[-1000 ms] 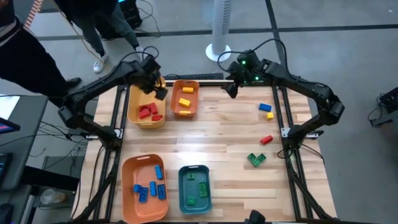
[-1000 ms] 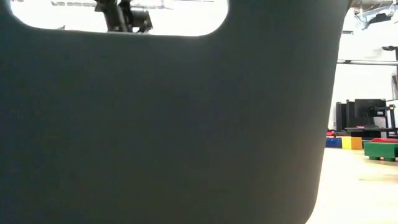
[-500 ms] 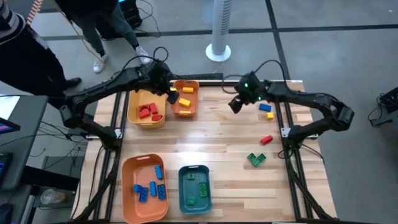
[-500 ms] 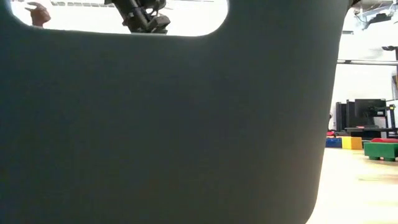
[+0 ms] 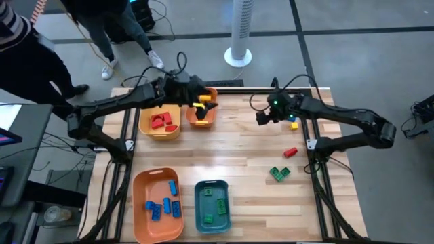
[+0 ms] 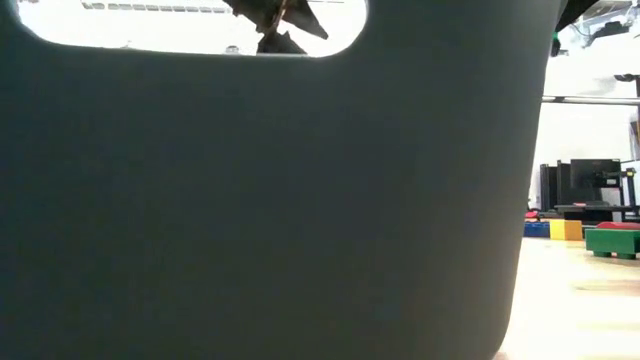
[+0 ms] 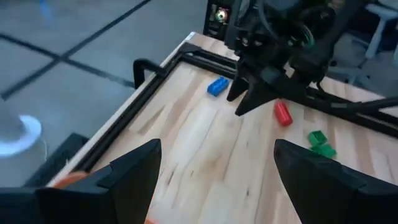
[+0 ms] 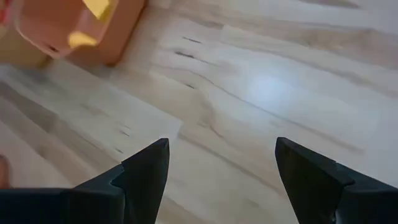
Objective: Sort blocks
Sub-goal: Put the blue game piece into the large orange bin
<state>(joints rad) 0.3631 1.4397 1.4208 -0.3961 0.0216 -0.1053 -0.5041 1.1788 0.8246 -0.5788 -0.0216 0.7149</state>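
Note:
Loose blocks lie on the table's right half: a blue one with a yellow one beside it, a red one and a green cluster. Others lie sorted in bins: red, yellow, blue, green. My left gripper hovers open and empty over the small orange bin. My right gripper hangs open over bare wood just left of the blue and yellow blocks, also seen in the high view.
A yellow bin and the small orange bin stand at the far left, a large orange bin and a teal bin at the near edge. A dark bin wall fills most of the low view. People stand beyond the far-left corner.
My left gripper has swung from above the yellow bin toward the table's right and now hangs over the small orange bin. My right gripper has come from the far edge toward the near side and right, stopping beside the blue and yellow blocks. No block on the table has moved.

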